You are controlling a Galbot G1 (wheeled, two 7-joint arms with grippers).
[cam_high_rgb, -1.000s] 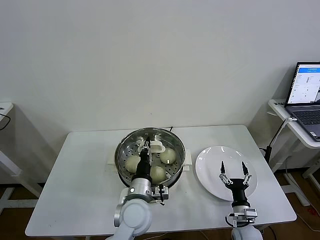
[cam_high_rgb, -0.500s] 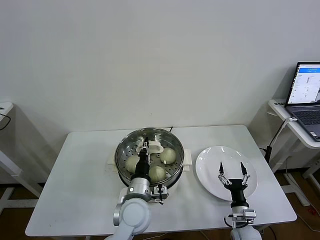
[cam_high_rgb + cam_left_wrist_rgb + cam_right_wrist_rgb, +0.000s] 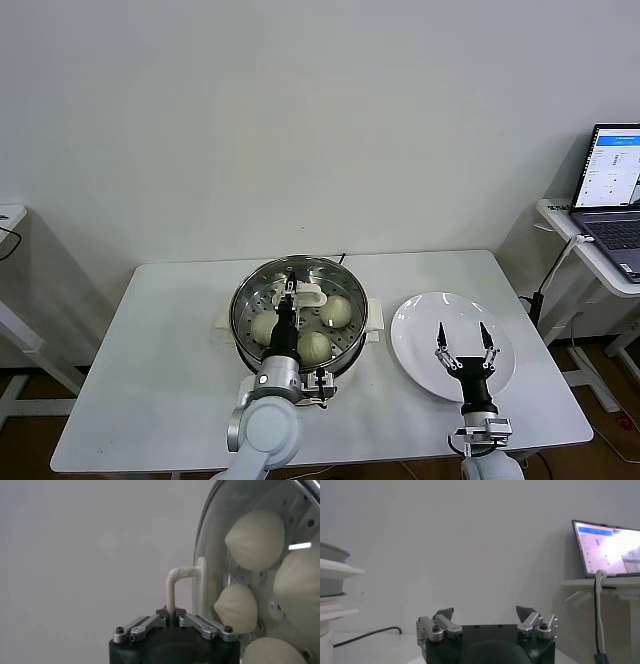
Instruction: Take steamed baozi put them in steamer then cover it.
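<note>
On the white table [image 3: 160, 340], the round stainless-steel steamer with perforated tray and cream side handles [image 3: 243, 300] sits centre, with the clear glass lid with metal rim and cream oblong handle [image 3: 309, 294] resting on top.

Baozi: small round cream-white pleated buns [image 3: 336, 311] lie on the tray under the glass. Three are clear from the head view; the left wrist view shows four shapes through the lid. None remains on the flat white plate [image 3: 420, 325].

Change over the last second: the lid has settled level on the steamer rim, where a moment ago it sat slightly shifted. Left gripper [image 3: 173, 619] is at the lid handle [image 3: 176, 587]; its fingers were clamped and now appear to be parting. The left wrist view shows the handle loop standing between the jaw bases, but the fingertips are hidden, so contact cannot be confirmed.

Right gripper [image 3: 461, 345] hovers over the plate, fingers spread wide, holding nothing.

Judgement: covering looks essentially done. Remaining work is a clean release and withdrawal without dragging the lid sideways.
</note>
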